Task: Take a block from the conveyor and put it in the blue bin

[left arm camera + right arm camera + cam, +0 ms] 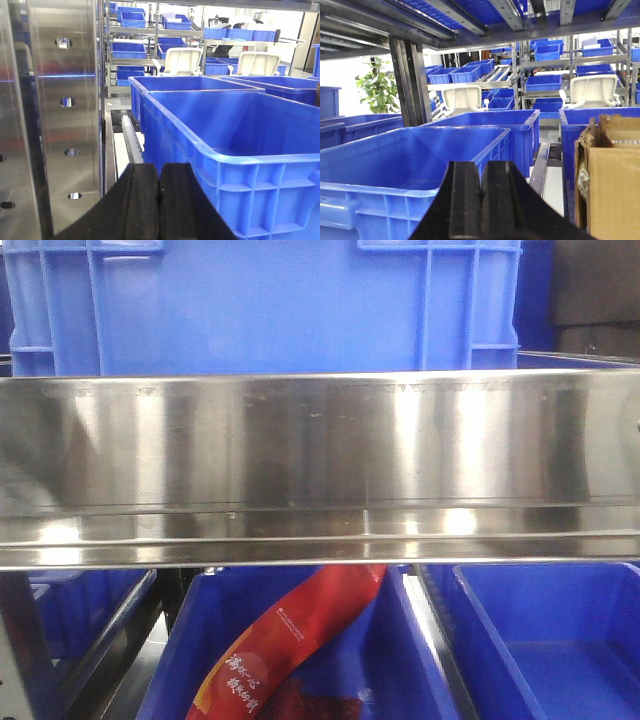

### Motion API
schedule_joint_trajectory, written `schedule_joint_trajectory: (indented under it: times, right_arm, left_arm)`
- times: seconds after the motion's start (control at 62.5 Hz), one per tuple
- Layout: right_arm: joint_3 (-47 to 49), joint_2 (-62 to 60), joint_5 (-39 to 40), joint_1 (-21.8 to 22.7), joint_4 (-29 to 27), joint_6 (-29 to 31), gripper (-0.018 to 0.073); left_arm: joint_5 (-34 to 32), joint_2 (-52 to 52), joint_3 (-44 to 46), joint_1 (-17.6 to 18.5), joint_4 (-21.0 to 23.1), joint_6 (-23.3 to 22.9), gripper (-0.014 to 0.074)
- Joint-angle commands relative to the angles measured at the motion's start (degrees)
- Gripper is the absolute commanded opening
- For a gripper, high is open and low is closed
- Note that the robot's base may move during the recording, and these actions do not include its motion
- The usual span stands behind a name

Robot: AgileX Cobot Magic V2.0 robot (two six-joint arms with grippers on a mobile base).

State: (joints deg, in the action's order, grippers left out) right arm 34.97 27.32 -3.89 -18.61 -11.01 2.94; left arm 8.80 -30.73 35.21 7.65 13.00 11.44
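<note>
No block shows in any view, and the conveyor's belt is out of view. In the left wrist view my left gripper (159,172) is shut with nothing between its black fingers. A large empty blue bin (260,160) stands just to its right. My right gripper (484,172) is likewise shut and empty in the right wrist view, with an empty blue bin (395,192) below and left of it. The front view shows neither gripper.
A polished steel panel (320,460) spans the front view, with a blue crate (260,300) above it. Below it are blue bins, one holding a red packet (290,640). A steel upright (65,125) stands left of the left gripper. A cardboard box (612,185) stands right of the right gripper.
</note>
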Motion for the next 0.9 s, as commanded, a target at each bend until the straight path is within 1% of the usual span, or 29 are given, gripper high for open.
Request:
schedule_joint_trajectory:
  times: [0.0, 0.272, 0.304, 0.4, 0.448, 0.576, 0.704, 0.816, 0.879]
  right_arm:
    - [-0.2, -0.2, 1.1, 0.3, 0.0, -0.1, -0.0167]
    - [-0.5, -0.7, 1.5, 0.3, 0.0, -0.1, -0.0167]
    - [-1.0, -1.2, 1.7, 0.3, 1.4, -0.1, -0.0167]
    - [-4.2, -3.4, 2.2, 0.9, 9.7, -0.1, -0.0167]
    - [-6.6, -5.2, 2.2, 2.1, 11.3, -0.1, -0.0167]
    - [-14.7, -11.6, 2.4, 6.8, 11.0, -0.9, -0.0167]
    - [-22.0, -17.4, 2.6, 11.5, 10.2, -4.3, -0.0167]
    - [-27.5, -21.7, 3.1, 14.2, 10.2, -4.6, -0.0167]
    - [-30.6, -24.0, 3.0, 14.9, 10.2, -4.6, -0.0167]
  left_arm:
    - [-1.2, 0.3, -0.1, -0.1, 0.1, 0.3, -0.0111]
    - [-1.2, 0.3, -0.1, -0.1, 0.1, 0.3, -0.0111]
    - [-1.2, 0.3, -0.1, -0.1, 0.1, 0.3, -0.0111]
    - [-1.2, 0.3, -0.1, -0.1, 0.1, 0.3, -0.0111]
    - [-1.2, 0.3, -0.1, -0.1, 0.1, 0.3, -0.0111]
    - [-1.2, 0.3, -0.1, -0.1, 0.1, 0.3, -0.0111]
    - [-1.2, 0.3, -0.1, -0.1, 0.1, 0.3, -0.0111]
    - [-1.2, 0.3, -0.1, -0.1, 0.1, 0.3, -0.0111]
    - [-1.2, 0.3, -0.1, -0.1, 0.1, 0.3, -0.0111]
